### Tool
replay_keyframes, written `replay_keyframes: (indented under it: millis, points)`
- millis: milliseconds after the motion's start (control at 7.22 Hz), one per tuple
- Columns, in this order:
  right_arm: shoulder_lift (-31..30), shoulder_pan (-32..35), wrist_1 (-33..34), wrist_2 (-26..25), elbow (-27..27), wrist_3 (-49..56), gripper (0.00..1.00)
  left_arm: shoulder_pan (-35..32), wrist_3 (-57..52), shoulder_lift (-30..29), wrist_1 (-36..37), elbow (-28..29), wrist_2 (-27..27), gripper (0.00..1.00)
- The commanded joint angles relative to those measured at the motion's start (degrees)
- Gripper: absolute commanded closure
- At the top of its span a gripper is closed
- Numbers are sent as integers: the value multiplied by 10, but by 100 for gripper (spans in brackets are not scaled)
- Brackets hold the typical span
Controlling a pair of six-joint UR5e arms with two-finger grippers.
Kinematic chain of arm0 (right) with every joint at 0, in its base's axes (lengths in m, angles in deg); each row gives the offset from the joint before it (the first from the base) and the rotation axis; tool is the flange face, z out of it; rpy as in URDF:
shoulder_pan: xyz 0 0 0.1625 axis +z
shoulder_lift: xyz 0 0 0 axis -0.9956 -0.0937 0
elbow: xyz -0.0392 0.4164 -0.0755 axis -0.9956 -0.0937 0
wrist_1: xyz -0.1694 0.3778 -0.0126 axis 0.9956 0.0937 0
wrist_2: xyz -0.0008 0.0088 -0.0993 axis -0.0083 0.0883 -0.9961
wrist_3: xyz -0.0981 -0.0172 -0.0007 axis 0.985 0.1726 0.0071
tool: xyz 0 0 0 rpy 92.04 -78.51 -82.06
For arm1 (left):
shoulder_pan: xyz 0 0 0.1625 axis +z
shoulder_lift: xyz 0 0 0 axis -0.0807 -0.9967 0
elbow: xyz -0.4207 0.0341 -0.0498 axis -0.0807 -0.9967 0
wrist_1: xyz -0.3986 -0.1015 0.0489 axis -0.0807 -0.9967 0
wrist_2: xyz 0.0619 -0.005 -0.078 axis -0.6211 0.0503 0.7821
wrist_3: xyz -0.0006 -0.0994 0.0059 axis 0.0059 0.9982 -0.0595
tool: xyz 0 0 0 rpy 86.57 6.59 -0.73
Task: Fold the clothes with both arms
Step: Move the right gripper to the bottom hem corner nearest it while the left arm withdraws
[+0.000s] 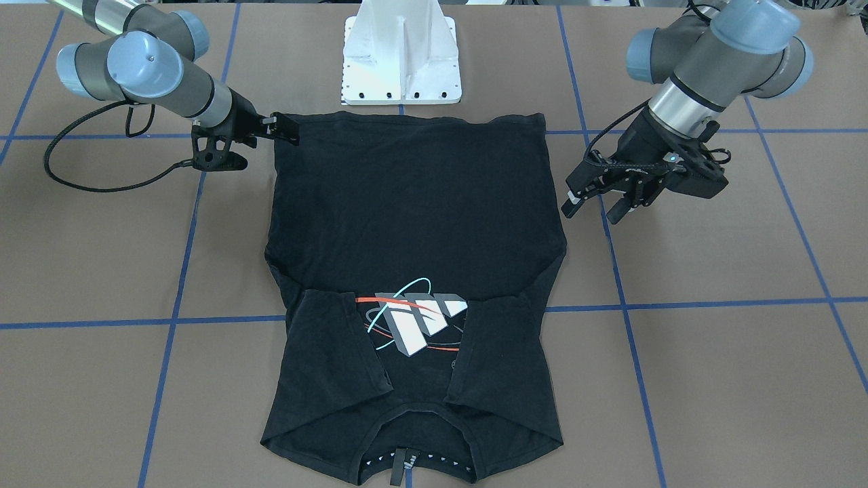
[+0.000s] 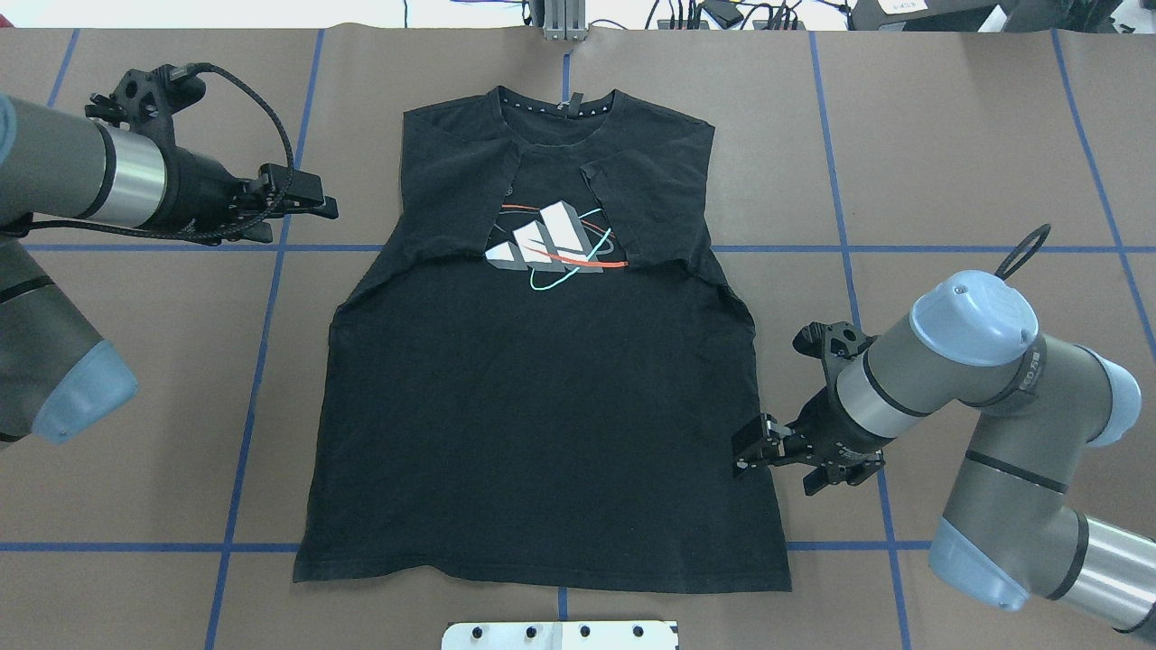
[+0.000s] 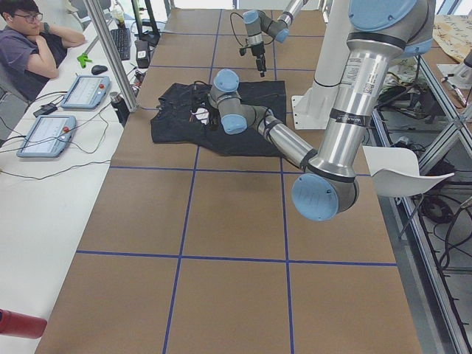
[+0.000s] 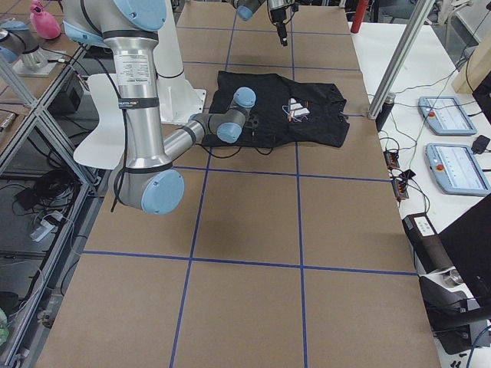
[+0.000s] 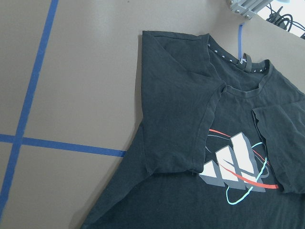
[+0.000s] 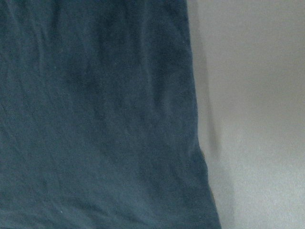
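Note:
The black T-shirt (image 2: pixel 542 406) lies flat on the table, collar away from the robot. Both sleeves are folded inward beside the white-grey block graphic (image 2: pixel 553 246). The shirt also shows in the front view (image 1: pixel 413 203) and the left wrist view (image 5: pixel 176 109). My left gripper (image 2: pixel 307 197) is open and empty, off to the side of the shirt's left sleeve fold; in the front view (image 1: pixel 593 205) its two fingers stand apart. My right gripper (image 2: pixel 750 447) is low at the shirt's right side edge and looks open. The right wrist view shows that edge (image 6: pixel 95 114) close up.
The white pedestal base (image 1: pixel 400 61) stands just behind the shirt's hem. Blue tape lines (image 2: pixel 271 361) cross the brown table. An operator (image 3: pixel 29 44) sits at a side desk with tablets (image 3: pixel 85 92).

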Motion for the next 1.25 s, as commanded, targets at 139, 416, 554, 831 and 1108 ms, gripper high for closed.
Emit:
replay_keyframes:
  millis: [139, 416, 554, 831, 1108]
  points:
    - [-15, -61, 0, -48, 2, -12, 2, -1, -1, 5, -1, -10, -1, 0]
    - [-27, -71, 0, -50, 1, -13, 4, 0, -1, 6, -1, -10, -13, 0]
    - [-27, -75, 0, -50, 3, -14, 9, 0, -1, 7, -1, -10, -13, 0]
    - [-27, -81, 0, -49, 5, -14, 25, 0, 0, 7, -1, -10, -13, 0]
    - [-27, -94, 0, -50, 4, -15, 27, 0, -1, 11, -2, -10, -13, 0]
